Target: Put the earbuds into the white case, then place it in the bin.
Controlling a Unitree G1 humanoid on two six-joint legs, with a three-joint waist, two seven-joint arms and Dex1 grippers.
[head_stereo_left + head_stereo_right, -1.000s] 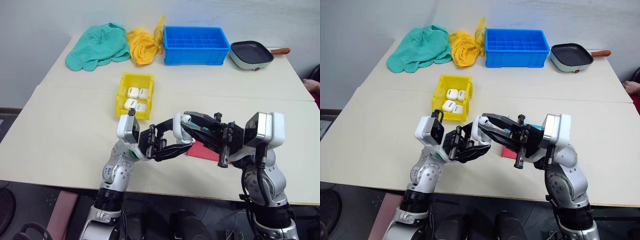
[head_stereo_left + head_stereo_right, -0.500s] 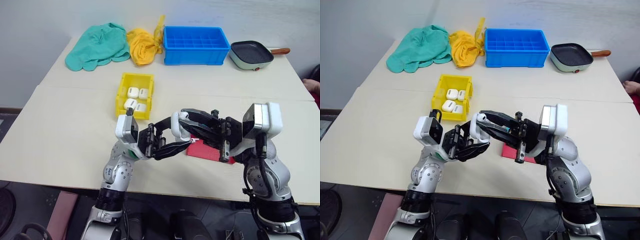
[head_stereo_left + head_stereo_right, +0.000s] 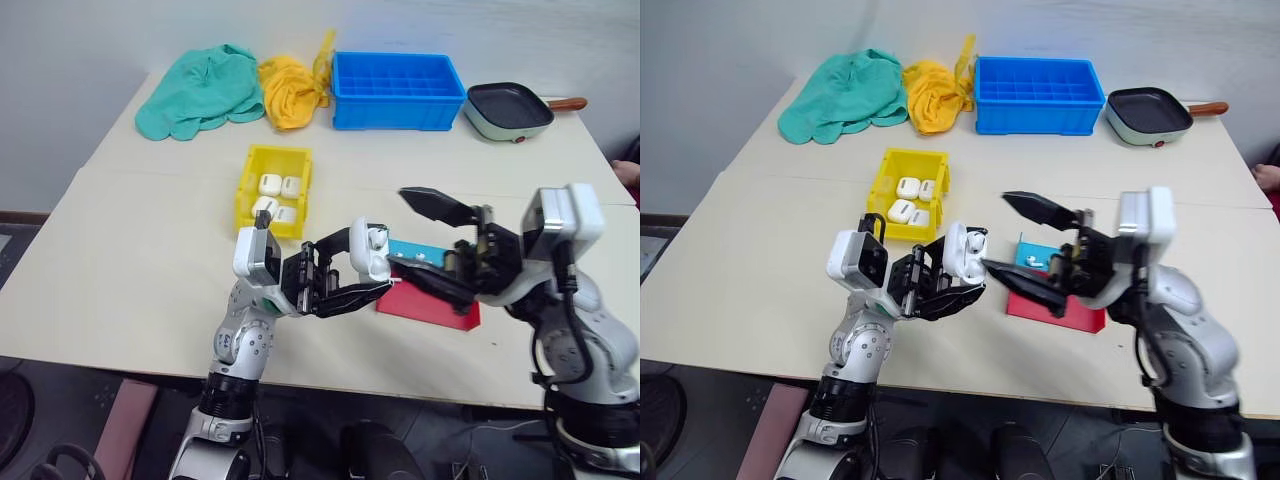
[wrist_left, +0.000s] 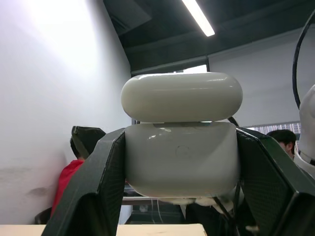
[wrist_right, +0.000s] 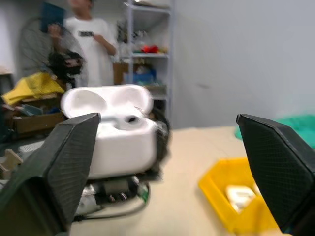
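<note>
Your left pincer (image 3: 362, 275) clamps the white case (image 3: 370, 252), lid up, above the desk's (image 3: 150, 250) near edge. Your right pincer (image 3: 425, 238) gapes wide beside it, holding nothing. The bin (image 3: 273, 189) sits mid-desk, toward the far edge, carrying four white cases.

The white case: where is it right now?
The white case sits lid-open in the left hand, held above the table's near edge, just left of the red tray and the open right hand.
</note>
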